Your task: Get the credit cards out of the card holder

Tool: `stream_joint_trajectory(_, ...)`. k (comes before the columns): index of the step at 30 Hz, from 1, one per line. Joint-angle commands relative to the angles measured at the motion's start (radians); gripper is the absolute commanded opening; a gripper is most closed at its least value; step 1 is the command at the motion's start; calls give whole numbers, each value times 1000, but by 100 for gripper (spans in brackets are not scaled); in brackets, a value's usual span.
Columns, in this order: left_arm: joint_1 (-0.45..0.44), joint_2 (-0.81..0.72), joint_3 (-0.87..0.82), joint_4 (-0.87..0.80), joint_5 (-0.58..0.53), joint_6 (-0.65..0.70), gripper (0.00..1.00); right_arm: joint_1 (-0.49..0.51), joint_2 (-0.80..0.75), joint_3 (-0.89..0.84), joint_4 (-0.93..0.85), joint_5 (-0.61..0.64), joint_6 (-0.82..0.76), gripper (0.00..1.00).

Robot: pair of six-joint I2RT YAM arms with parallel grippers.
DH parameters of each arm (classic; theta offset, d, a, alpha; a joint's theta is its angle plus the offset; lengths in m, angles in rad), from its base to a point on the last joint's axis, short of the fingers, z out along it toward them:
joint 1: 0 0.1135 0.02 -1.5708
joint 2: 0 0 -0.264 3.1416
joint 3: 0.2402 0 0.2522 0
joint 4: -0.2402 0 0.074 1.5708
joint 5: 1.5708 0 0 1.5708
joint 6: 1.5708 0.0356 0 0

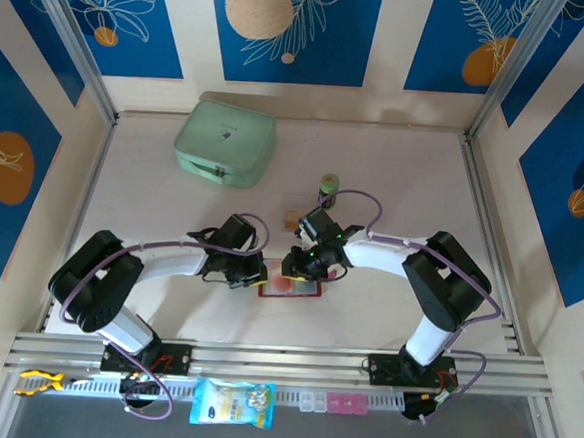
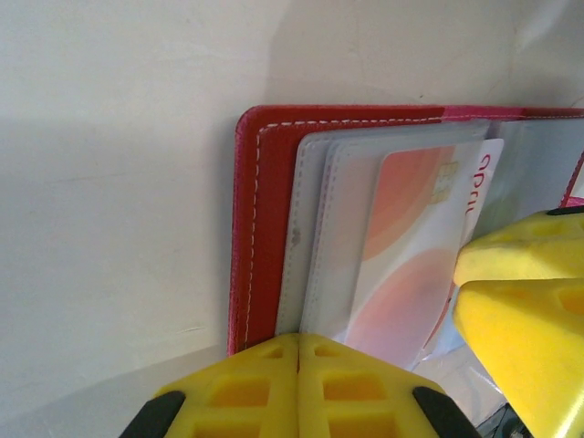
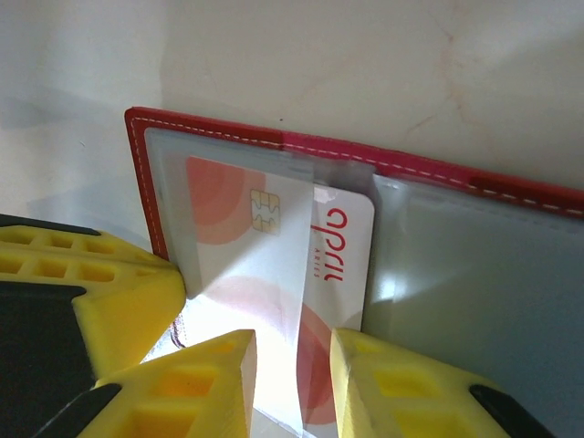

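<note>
Left gripper [image 2: 298,356], jaws together, rests at the left edge of the open card holder [image 2: 251,228], which lies toward the table's [image 1: 395,186] near edge. A credit card [image 3: 274,246] protrudes from its sleeve. Right gripper [image 3: 294,347], jaws apart, hangs over the card.

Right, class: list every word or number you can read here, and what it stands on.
"april": sideways on the credit card sticking out of the card holder.
Smaller word beside it: too small to read.
Blue packet at the near rail: print blurred.
</note>
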Motion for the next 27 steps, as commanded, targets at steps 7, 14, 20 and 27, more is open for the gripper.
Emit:
stream_joint_trajectory(7,9,-14,14,-91,-25,24,7,6,-26,14,-46,13,-19,29)
stream_joint_trajectory(14,9,-34,53,-109,-17,30,6,3,-57,10,-46,11,-16,29)
stream_joint_trajectory(20,-6,-16,103,-121,-1,40,6,-11,-90,-4,-25,-18,-2,29)
stream_joint_trajectory(27,-43,50,141,-103,1,36,5,-37,-105,-30,-13,-33,8,29)
